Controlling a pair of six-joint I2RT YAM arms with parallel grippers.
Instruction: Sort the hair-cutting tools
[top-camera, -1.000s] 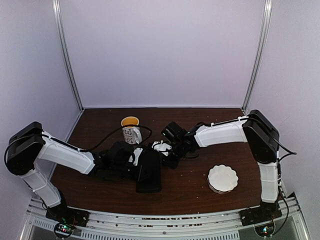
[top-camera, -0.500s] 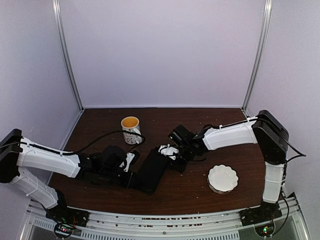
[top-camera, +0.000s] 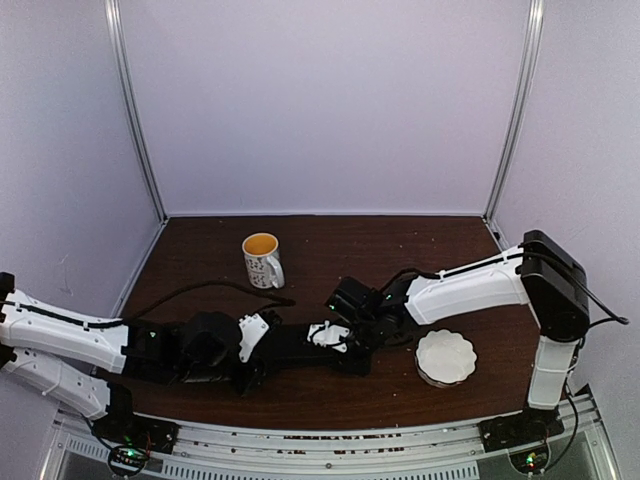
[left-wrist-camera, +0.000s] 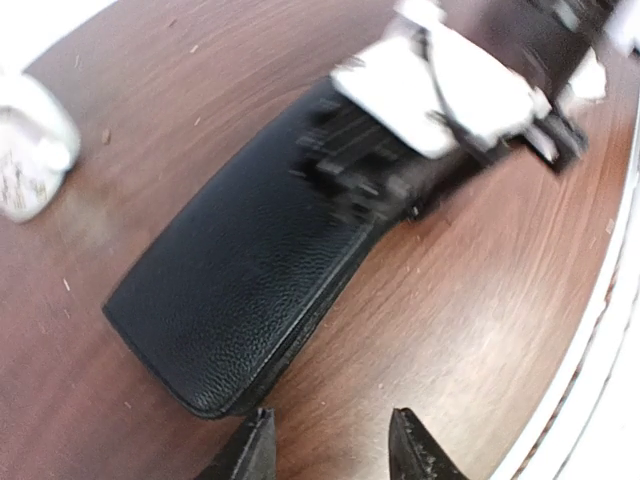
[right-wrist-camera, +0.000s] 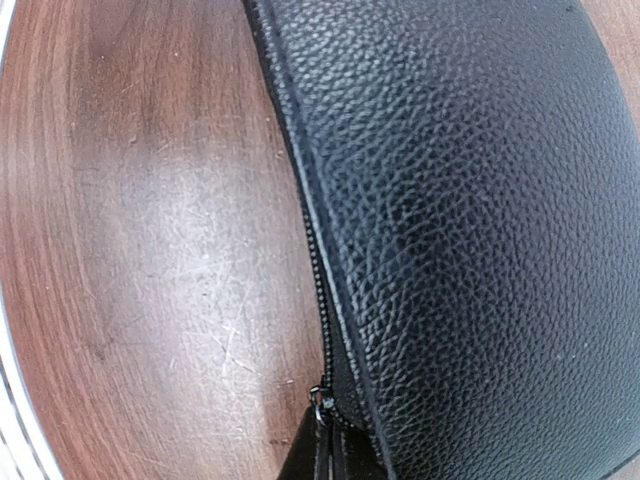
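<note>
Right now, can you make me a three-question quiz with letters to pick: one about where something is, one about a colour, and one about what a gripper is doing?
1. Where is the patterned mug compared with the black zip case?
A on top of it
B on the table beyond it
C inside it
2. What colour is the mug's inside?
A yellow
B blue
C green
3. The left gripper is:
A shut on the mug
B shut on the case
C open
Answers: B, it stands alone on the wood; A, yellow shows in its mouth; C, its fingers are apart with nothing between.
</note>
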